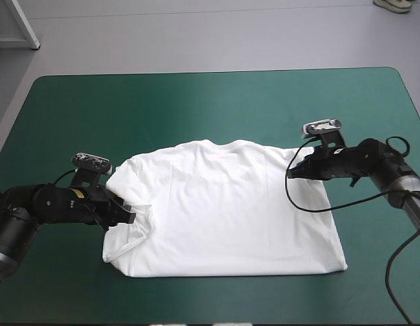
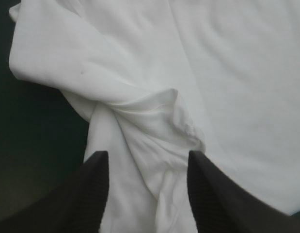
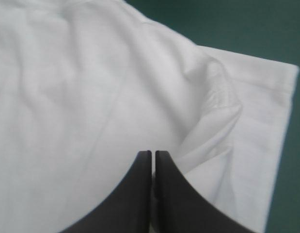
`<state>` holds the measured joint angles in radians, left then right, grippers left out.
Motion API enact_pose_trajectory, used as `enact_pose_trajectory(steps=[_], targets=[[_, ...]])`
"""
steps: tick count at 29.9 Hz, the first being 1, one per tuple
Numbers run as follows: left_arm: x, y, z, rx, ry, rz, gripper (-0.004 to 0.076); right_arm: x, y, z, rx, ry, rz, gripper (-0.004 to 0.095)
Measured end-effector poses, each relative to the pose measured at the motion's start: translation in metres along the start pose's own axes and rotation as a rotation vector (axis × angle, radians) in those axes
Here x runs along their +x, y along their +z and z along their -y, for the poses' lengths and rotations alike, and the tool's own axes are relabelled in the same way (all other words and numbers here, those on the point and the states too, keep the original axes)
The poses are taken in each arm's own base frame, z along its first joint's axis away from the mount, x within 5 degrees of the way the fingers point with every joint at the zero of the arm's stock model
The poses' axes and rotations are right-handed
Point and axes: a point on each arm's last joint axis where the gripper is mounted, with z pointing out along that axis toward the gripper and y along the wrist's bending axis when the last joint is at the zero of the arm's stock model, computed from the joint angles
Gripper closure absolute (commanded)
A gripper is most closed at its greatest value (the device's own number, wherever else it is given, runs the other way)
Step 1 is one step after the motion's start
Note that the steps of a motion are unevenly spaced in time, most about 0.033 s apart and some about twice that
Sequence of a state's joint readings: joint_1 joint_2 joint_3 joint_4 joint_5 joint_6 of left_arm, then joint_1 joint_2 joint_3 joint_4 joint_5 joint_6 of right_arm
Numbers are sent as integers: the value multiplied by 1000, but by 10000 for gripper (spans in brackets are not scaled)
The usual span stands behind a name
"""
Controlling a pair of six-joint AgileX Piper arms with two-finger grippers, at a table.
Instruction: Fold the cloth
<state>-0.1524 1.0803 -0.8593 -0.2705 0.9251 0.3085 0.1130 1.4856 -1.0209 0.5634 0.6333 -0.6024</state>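
The left gripper (image 1: 128, 216) (image 2: 147, 155) is raised over the bench (image 1: 196, 102), toward its left edge. Its black fingers (image 2: 94, 179) stand apart, with a bunched ridge of the sleeve (image 2: 154, 121) running between them, not pinched.

The right gripper (image 1: 291, 172) (image 3: 152, 153) reaches in from the bench's right edge to the other sleeve (image 3: 251, 97). Its fingers are drawn together with only a thin slit between the tips. They seem to nip the cloth, since a crease runs to them from the sleeve seam, though the pinched spot itself is hidden under them.

The white T-shirt (image 1: 230, 204) is spread flat in the middle of the teal-green bench, nearer the near edge. Its collar (image 1: 213, 144) points toward the far edge and its hem lies along the near one. Its left side is rumpled by the left gripper; the rest is smooth.
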Motion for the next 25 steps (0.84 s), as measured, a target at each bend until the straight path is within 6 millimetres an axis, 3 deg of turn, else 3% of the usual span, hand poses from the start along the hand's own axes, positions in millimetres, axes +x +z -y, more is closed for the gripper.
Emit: enact_pose_trajectory(steps=[2,5,7,10,11,14,17,21,25], targets=[[2,0,-1,-7,6,-18,357,0,6,-9,-24,-19,-16,632],[4,0,-3,-28,6,-45,357,2,12,-13,-39,-26,-32,279],[5,-2,-3,-37,4,-48,357,2,12,-13,-37,-29,-32,208],[9,-10,-2,-53,9,-34,357,2,7,-15,-45,-42,-46,273],[11,-15,-1,-62,8,-32,357,2,5,-16,-51,-49,-52,340],[23,-26,-1,-105,-11,-46,357,1,-12,-23,-73,-67,-53,499],[44,-27,0,-129,-52,-69,357,3,-33,-32,-99,-73,-57,596],[74,-15,1,-128,-102,-115,360,8,-68,-44,-116,-97,-39,625],[83,-3,2,-104,-118,-127,360,12,-96,-54,-118,-108,12,625]])
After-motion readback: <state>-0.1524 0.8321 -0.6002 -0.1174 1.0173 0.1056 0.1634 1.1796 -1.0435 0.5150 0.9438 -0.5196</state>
